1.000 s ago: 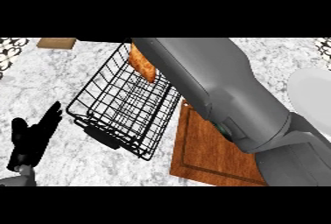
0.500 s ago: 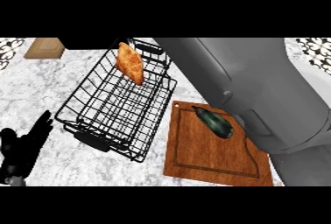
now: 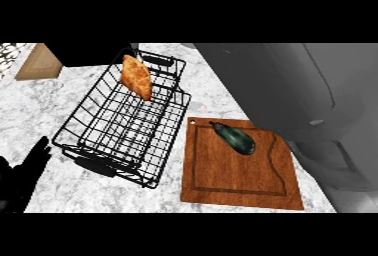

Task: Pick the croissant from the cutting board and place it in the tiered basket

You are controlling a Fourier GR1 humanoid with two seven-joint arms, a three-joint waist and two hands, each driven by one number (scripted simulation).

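The golden croissant (image 3: 137, 78) stands tilted inside the far end of the black wire tiered basket (image 3: 111, 145), with nothing holding it. To the basket's right lies the wooden cutting board (image 3: 236, 175), which carries only a dark green vegetable (image 3: 235, 138). Only the grey forearm (image 3: 295, 95) of my right arm shows, filling the upper right and running off the top; its hand is out of sight. At the lower left edge rests my left hand (image 3: 28, 172), fingers straight, open, beside the basket and apart from it.
A tan box (image 3: 38, 62) sits at the far left corner with a black shape (image 3: 92, 52) next to it, just behind the basket. The counter top (image 3: 44, 107) is grey-white marble. The right forearm is to the board's right.
The right arm has pulled back to the right and away from the basket, leaving the croissant inside it. The view has shifted, so the board and the vegetable show fully. The left hand stays put.
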